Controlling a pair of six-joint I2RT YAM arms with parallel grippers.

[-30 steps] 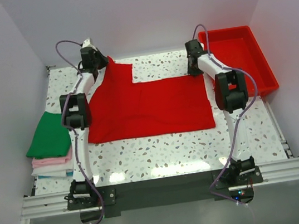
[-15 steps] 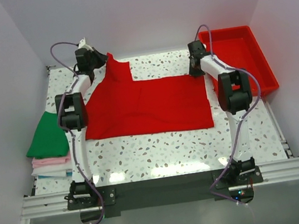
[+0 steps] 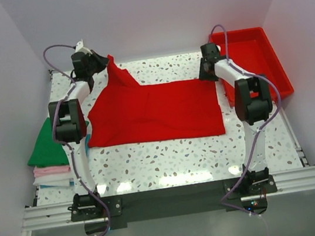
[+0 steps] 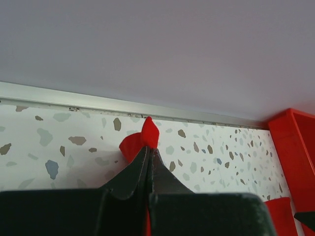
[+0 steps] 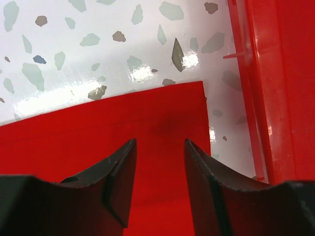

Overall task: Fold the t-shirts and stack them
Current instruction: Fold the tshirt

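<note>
Red cloth covers the middle of the tabletop (image 3: 169,158). The red shirt (image 3: 156,112) lies mostly flat, with its far-left corner drawn up into a peak clear of the surface. The left hand (image 3: 101,61) is pressed together on that peak; from its wrist camera we see a small red tip poking past the black fingers (image 4: 130,174), and the hand's own body hides most of the rest of the garment, though another bit shows at the lower right, beside the tray.

The right hand (image 5: 160,145) sits over the shirt's far-right corner, its fingers spread and flat red fabric showing in the gap. It grips nothing; we cannot tell whether the tips touch the cloth. The tray (image 3: 256,61) stands just beside that corner on the right; in the wrist view the frame cuts it off, so only a wall and a rim show.

At the left edge of the tabletop is a folded stack, with the green shirt (image 3: 46,147) on top, then the pink shirt (image 3: 52,169) and the white shirt (image 3: 53,179). A thin teal sliver at the very bottom is hard to make out. The left arm crosses in front of the stack's right side and hides part of it. We cannot pick out the red shirt's neckline, and its sleeves blur into the body.
</note>
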